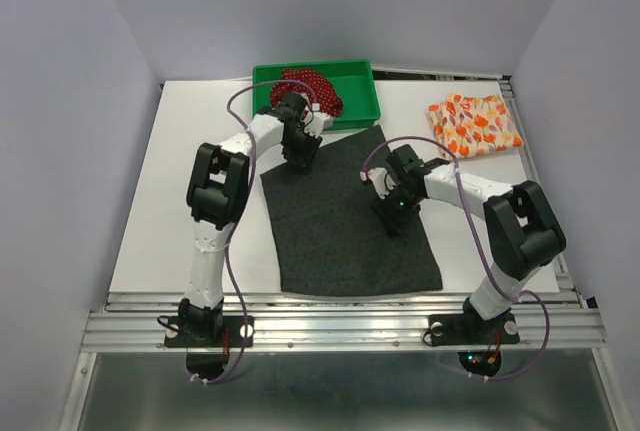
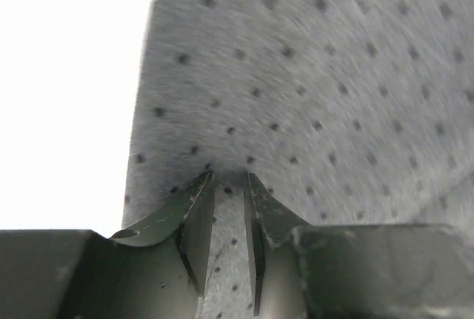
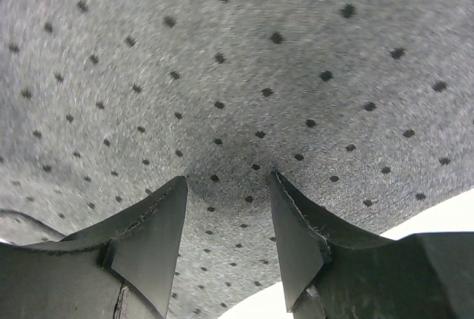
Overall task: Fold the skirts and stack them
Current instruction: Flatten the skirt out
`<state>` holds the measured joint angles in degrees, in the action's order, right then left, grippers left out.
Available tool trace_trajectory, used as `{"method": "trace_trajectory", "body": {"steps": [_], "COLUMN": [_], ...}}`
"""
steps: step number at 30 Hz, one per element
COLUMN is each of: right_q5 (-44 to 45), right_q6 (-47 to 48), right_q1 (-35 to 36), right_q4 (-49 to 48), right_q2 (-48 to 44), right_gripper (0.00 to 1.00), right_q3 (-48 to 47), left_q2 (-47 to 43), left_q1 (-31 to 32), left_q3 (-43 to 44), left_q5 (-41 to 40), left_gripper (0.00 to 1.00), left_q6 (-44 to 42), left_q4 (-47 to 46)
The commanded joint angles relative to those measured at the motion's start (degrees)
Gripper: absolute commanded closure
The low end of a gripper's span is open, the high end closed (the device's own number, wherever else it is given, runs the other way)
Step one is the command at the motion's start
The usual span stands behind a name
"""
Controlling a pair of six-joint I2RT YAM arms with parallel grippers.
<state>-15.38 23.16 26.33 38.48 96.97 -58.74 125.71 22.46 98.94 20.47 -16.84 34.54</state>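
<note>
Charcoal-grey skirt [image 1: 350, 221]: dark grey, small black dots in regular rows over whole cloth. Dark red skirt [image 1: 314, 85]: deep red, tiny white dots. Patterned skirt [image 1: 475, 123]: orange shapes on white ground. Tray [image 1: 357, 93]: bright green, plain. Table [image 1: 165, 201]: white.

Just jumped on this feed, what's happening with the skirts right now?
Both arms are on the grey skirt, which lies spread flat in the middle. The left claw is down at its far left corner near the green tray, jaws narrow; a pinch can't be confirmed. The right claw is open, tips at the skirt's right side. The red dotted skirt sits bunched in the tray; the orange patterned skirt lies folded at the far right.
</note>
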Motion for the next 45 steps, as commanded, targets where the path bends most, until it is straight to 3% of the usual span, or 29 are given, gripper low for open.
{"method": "trace_trajectory", "body": {"steps": [1,4,7,9,10,14,21,29,35,38,45], "right_q5": [4.7,5.7,4.0,-4.4,-4.5,-22.5,-32.0,-38.8,-34.5,-34.0,-32.6], "right_q6": [-3.9,-6.6,-7.1,-6.8,-6.8,-6.2,-10.1,-13.7,-16.9,-19.1,-19.3], "right_q1": [0.4,0.4,0.4,0.4,0.4,1.1,6.4,7.5,7.5,7.5,5.7], "right_q4": [-5.3,-5.0,-3.1,1.0,1.0,7.4,4.8,-2.6,-5.6,-5.5,-1.5], "right_q2": [4.3,3.8,1.6,-3.2,-3.2,-7.4,-4.1,8.3,16.2,17.1,11.1], "right_gripper": [0.44,0.43,0.42,0.39,0.39,0.39,0.45,0.46,0.48,0.46,0.39], "right_q3": [-2.4,-6.4,-9.5,-11.3,-11.3,-9.6,-4.8,0.0,-0.9,-2.2,-4.1], "left_q2": [4.8,2.6,-5.7,-17.5,-17.5,-29.3,-39.6,-46.1,-48.9,-46.1,-40.7], "left_q1": [-0.5,-1.3,-2.0,-2.1,-2.1,-1.7,3.1,8.8,17.9,21.8,21.7], "left_q3": [10.2,13.7,8.2,-3.2,-3.3,-18.9,-33.2,-42.9,-47.1,-50.4,-55.0], "left_q5": [-6.6,-6.8,-1.2,5.2,5.2,12.8,13.0,8.7,3.4,-1.8,-6.1], "left_gripper": [0.66,0.64,0.61,0.6,0.6,0.59,0.6,0.62,0.64,0.67,0.68], "left_q6": [-1.0,-2.6,-6.6,-13.6,-13.7,-23.6,-33.2,-35.6,-37.2,-35.1,-35.4], "left_q4": [1.0,3.4,5.0,7.0,7.0,15.0,18.4,13.3,9.7,5.8,2.0]}}
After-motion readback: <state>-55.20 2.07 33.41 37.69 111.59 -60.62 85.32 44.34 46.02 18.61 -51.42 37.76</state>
